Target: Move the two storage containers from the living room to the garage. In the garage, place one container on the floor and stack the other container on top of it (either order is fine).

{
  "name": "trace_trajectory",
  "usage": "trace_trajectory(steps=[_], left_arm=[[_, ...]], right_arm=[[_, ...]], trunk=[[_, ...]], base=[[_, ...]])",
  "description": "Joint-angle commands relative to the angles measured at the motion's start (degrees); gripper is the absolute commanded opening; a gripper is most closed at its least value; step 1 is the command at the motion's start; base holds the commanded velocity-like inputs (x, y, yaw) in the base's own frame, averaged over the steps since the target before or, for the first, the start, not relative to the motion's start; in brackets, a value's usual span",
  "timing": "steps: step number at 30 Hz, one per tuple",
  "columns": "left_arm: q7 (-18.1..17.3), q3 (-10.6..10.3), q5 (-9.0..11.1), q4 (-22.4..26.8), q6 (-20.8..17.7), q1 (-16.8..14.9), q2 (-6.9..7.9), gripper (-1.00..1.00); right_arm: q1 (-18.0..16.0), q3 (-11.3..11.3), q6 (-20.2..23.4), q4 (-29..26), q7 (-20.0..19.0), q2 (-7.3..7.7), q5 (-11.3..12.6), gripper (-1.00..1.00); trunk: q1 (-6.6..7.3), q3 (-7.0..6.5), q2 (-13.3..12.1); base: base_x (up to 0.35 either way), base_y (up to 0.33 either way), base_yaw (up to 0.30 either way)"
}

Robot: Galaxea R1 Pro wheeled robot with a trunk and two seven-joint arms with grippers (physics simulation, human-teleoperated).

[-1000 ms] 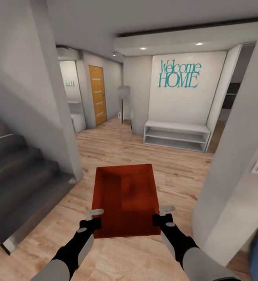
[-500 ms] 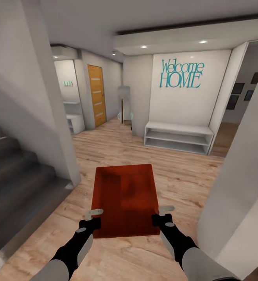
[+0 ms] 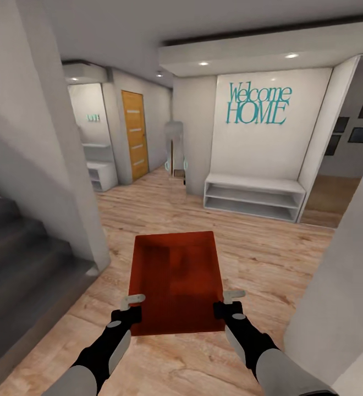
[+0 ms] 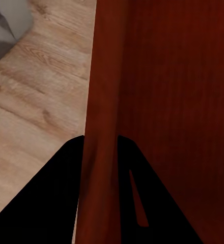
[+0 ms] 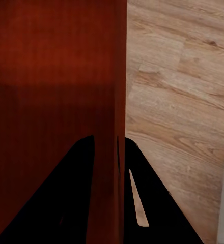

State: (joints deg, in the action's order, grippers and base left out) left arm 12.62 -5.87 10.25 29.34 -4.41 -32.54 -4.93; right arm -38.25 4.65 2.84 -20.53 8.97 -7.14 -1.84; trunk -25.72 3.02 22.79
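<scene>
I carry one orange-red open-top storage container (image 3: 176,280) level in front of me, above a light wood plank floor. My left gripper (image 3: 132,308) is shut on the container's left wall (image 4: 103,127), one finger on each side of it. My right gripper (image 3: 228,305) is shut on the right wall (image 5: 114,127) in the same way. The bin looks empty inside. I am in an entry hall with a "Welcome HOME" sign (image 3: 257,103) on the white wall ahead.
Grey stairs (image 3: 22,264) and a white wall corner (image 3: 88,220) stand at the left. A white low shelf bench (image 3: 253,198) sits under the sign. A white wall (image 3: 341,308) is close at the right. An orange wooden door (image 3: 135,135) lies down the hallway. Open plank floor stretches ahead.
The whole view has shifted: the stairs slid left, the right wall receded and the red button left the picture. The container and both grippers keep their place before me.
</scene>
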Motion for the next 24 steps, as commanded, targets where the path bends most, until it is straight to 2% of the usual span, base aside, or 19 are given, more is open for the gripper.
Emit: trace_trajectory(steps=[1,14,24], left_arm=[[2.7,0.5,1.5,5.0,0.0,-0.1,0.01,-1.0],[2.7,0.5,1.5,5.0,0.0,-0.1,0.01,-1.0],[2.7,0.5,1.5,5.1,0.0,-0.1,0.01,-1.0]], right_arm=[[0.0,0.3,0.3,0.0,-0.6,-0.94,0.6,-1.0],[0.0,0.3,0.5,0.0,-0.6,-0.91,0.6,-1.0],[0.0,0.3,0.6,0.0,-0.6,-0.86,0.5,-1.0]], trunk=[[-0.07,0.14,0.1],[-0.07,0.14,0.1],[-0.07,0.14,0.1]], base=[[0.323,0.0,0.0],[0.323,0.0,0.008],[0.323,0.0,0.223]])
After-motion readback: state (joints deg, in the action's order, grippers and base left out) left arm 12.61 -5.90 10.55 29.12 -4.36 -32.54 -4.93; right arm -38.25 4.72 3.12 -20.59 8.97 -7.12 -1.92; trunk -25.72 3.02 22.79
